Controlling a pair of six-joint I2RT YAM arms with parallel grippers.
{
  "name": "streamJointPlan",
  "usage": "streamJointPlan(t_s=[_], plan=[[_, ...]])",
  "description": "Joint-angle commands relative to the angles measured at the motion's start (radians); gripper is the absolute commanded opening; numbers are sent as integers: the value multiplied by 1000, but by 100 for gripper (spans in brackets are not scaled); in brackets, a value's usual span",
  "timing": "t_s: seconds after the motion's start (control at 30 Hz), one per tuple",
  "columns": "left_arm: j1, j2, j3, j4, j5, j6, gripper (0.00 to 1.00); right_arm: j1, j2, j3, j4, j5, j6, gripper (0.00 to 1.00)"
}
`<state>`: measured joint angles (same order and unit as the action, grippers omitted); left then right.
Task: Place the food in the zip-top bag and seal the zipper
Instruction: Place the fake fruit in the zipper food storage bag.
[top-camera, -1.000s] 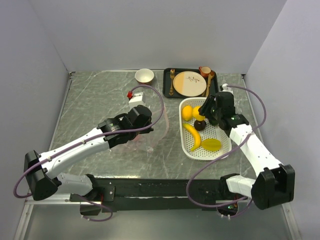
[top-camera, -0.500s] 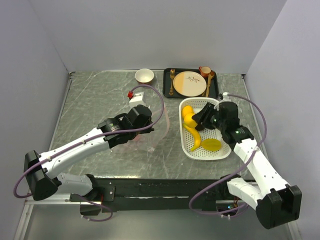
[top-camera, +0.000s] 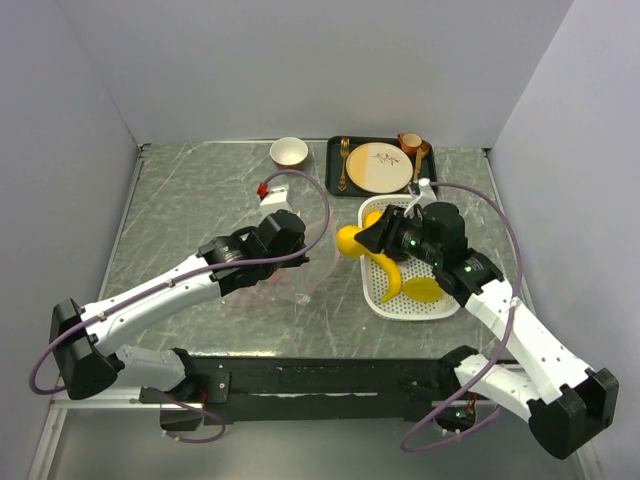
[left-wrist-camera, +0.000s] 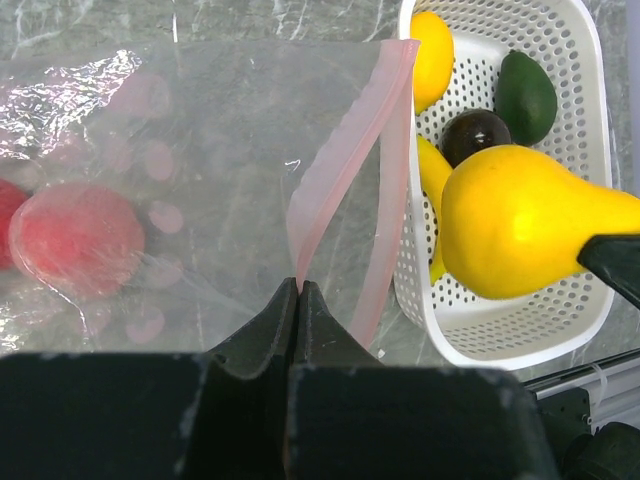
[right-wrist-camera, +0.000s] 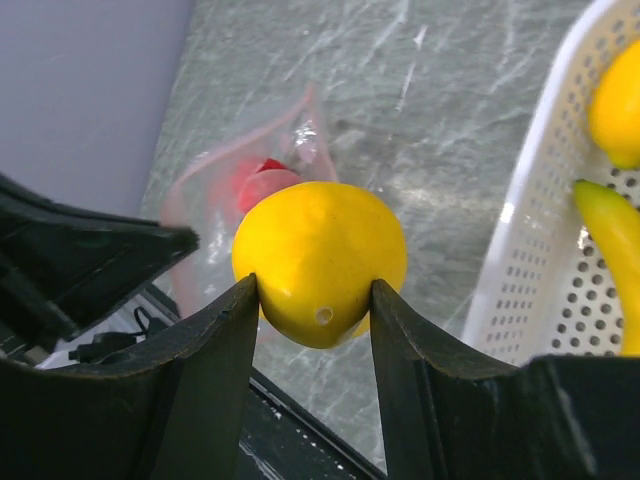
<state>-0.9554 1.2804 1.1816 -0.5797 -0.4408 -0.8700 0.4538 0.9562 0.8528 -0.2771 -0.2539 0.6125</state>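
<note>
Step in hand: loading food into the bag, one piece in transit. The right gripper (right-wrist-camera: 315, 300) is clamped on a yellow fruit (right-wrist-camera: 320, 250), one finger on each flank, and holds it in the air over the bare surface (top-camera: 200, 200), between the white basket (left-wrist-camera: 570, 60) and the zip-top bag (left-wrist-camera: 200, 150). The left gripper (left-wrist-camera: 298, 300) has its fingers pressed together on the middle of the bag's upper lip, pinching the pale pink strip so that the two sides of the mouth stand apart. The opening faces the basket. The bag lies on the surface left of the basket, with red fruit (left-wrist-camera: 75, 235) already visible through the clear film. A banana (top-camera: 388, 272), a dark ball (left-wrist-camera: 478, 130), a green piece (left-wrist-camera: 527, 95) and a round yellow piece (left-wrist-camera: 432, 55) lie in the basket, so the task is judged well short of done, and sealing has not begun. The next move calls for carrying the yellow fruit leftward and low enough to pass between the pink strips, then letting go once it is well inside. Risk noted: the mouth gap looks narrow against this fruit, and a push on the strip could pull it from the left pinch or fold the mouth shut.
</note>
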Motion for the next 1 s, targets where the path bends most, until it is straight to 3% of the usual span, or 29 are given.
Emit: streamJointPlan(t_s=[0.0, 0.3, 0.77, 0.97], plan=[[0, -1, -7, 35, 1, -3, 1, 63, 1, 57, 47, 34, -13, 0], [1, 4, 6, 35, 1, 6, 1, 124, 73, 38, 131, -8, 26, 0], [1, -20, -4, 58, 37, 11, 1, 174, 242, 126, 128, -8, -20, 2], [0, -44, -3, 43, 4, -18, 1, 177, 295, 184, 105, -40, -39, 13]])
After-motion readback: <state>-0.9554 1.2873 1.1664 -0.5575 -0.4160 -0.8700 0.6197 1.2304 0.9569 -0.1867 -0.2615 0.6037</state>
